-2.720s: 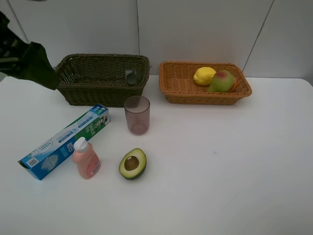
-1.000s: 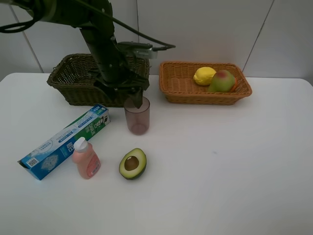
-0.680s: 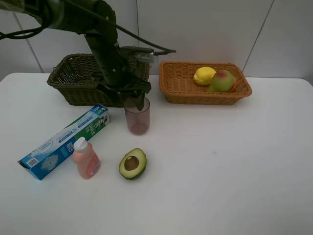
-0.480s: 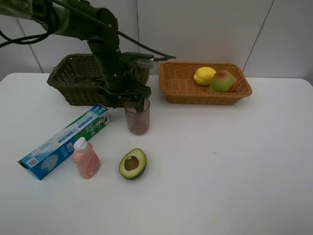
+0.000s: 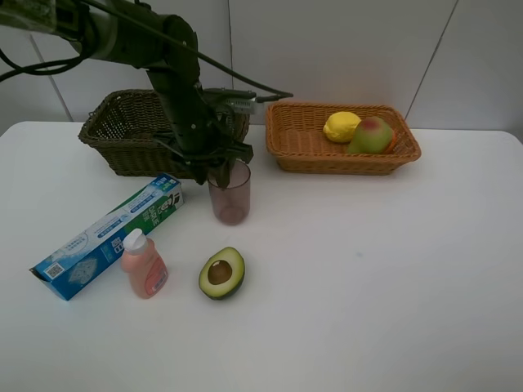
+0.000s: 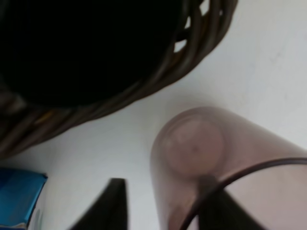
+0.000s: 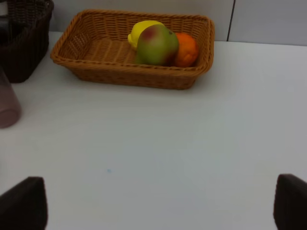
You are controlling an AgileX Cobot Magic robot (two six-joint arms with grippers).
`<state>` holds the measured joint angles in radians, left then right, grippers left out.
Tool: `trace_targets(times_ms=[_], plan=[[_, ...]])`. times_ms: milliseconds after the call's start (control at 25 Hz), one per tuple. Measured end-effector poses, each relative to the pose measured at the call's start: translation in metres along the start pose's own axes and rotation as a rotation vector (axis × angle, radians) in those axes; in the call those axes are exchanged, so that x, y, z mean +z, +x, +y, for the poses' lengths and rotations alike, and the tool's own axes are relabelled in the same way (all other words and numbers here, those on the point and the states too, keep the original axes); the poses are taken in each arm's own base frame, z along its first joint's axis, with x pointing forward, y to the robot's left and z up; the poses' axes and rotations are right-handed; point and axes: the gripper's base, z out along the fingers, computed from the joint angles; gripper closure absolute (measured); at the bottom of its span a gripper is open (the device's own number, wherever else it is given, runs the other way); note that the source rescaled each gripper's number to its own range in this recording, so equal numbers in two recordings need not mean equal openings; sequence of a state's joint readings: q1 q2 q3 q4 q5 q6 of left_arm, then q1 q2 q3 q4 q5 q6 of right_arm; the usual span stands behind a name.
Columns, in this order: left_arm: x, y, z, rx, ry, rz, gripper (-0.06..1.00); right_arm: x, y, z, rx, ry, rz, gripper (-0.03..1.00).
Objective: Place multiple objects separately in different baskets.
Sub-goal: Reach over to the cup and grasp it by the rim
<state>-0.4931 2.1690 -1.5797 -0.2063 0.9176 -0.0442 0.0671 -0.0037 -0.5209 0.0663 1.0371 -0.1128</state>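
Toward the left edge of the white bench (image 5: 392,269), the blue-green toothpaste box (image 5: 110,237) lies flat on a slant, one end pointing at the near-left corner and the other toward the middle. The pink pump bottle (image 5: 144,265) stands upright just beside the box's long side that faces the near edge. Along the far edge on the left sits the dark olive-brown basket (image 5: 122,135). The dark left arm reaches over its right half and hides part of the inside.

The left gripper (image 5: 222,170) hangs at the rim of the translucent pinkish cup (image 5: 230,194). The cup stands upright on the bench just in front of the dark basket's right near corner. In the left wrist view the fingers (image 6: 112,203) are partly spread astride the cup's (image 6: 192,143) wall, one inside and one outside. A strip of white bench shows between the outer finger and the cup, so the wall is not pinched.

Nearer the near edge, in line with the cup, the halved avocado (image 5: 221,273) lies cut side up with its pit showing.

The light orange-tan basket (image 5: 343,161) sits right of the dark one along the far edge. It holds the lemon (image 5: 341,126), the green-red pear (image 5: 370,135) and, behind the pear, the orange (image 7: 187,49), all bunched at its right end.

The right gripper (image 7: 156,200) has its fingers spread wide above bare bench and holds nothing.
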Motion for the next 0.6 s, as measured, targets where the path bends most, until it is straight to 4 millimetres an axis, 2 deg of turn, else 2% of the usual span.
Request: trace_targets(times_ms=[40,120,600], plan=[[0.0000,0.0000,0.0000,0.000,0.000,0.000,0.72,0.0000,0.0000,0.0000,0.000,0.000,0.000,-0.03],[0.0000,0.0000,0.0000,0.000,0.000,0.000,0.92,0.0000,0.0000,0.0000,0.000,0.000,0.000,-0.03],[0.0000,0.0000,-0.0004,-0.003,0.004,0.000,0.94,0.0000,0.0000,0.0000,0.000,0.000,0.000,-0.03]])
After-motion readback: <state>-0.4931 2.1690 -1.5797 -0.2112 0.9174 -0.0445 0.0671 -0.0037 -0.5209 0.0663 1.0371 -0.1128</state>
